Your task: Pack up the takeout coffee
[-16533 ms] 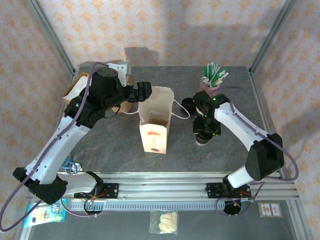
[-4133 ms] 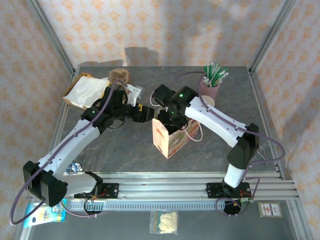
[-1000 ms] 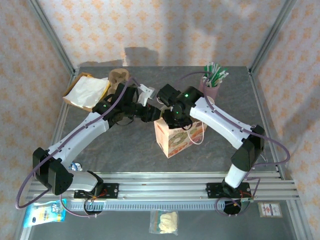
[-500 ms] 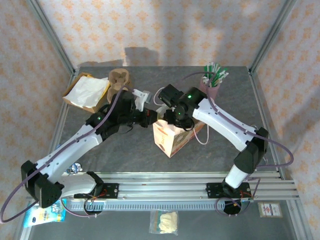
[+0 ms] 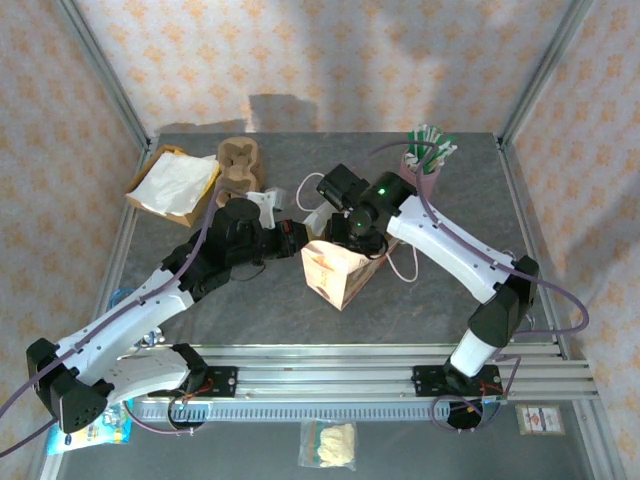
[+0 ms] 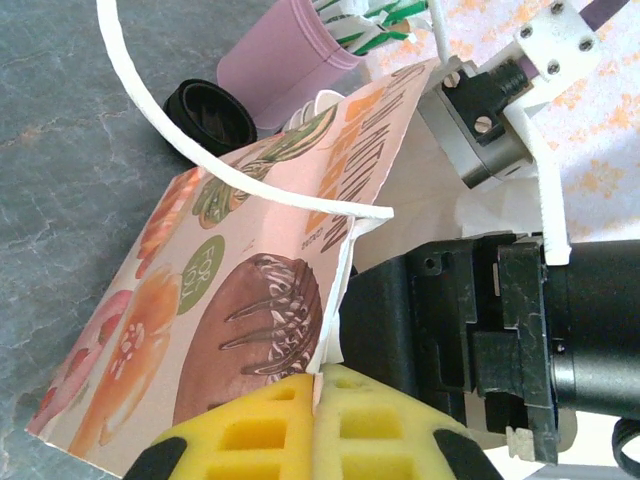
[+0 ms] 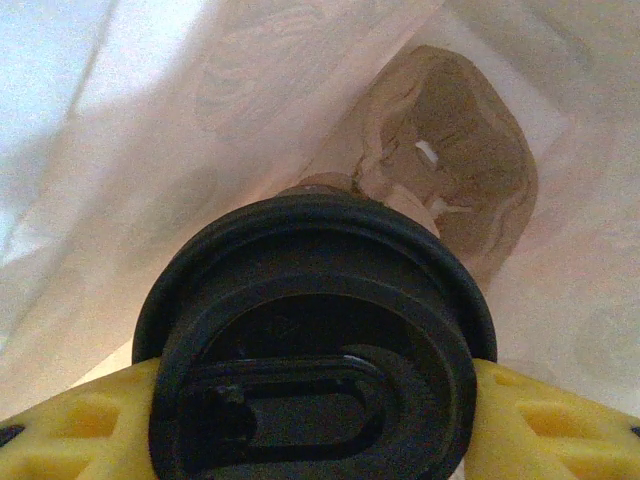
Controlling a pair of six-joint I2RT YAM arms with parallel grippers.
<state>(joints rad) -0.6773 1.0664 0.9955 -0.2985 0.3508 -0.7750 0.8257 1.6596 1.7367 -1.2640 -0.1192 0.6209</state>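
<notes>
The takeout coffee (image 7: 310, 330) shows its round black lid from above, inside the paper bag (image 7: 150, 150). My right gripper (image 7: 315, 400) is shut on it, a yellow pad (image 7: 520, 420) on each side of the lid. The cup below the lid is hidden. The printed bag (image 5: 340, 272) stands tilted at the table's middle, with the right arm's wrist (image 5: 352, 200) reaching into its mouth. My left gripper (image 6: 318, 400) is shut on the bag's rim edge (image 6: 335, 300), its yellow pads pressed together on the paper.
A brown cardboard piece (image 7: 450, 160) lies at the bag's bottom. A purple cup of straws (image 5: 420, 165) stands at the back right and a loose black lid lies near it. A cardboard cup carrier (image 5: 238, 165) and a napkin box (image 5: 172, 182) sit at the back left.
My left gripper has come down toward the near side and closed on the bag's rim. The bag has tilted further. The right gripper still holds the coffee inside the bag.
</notes>
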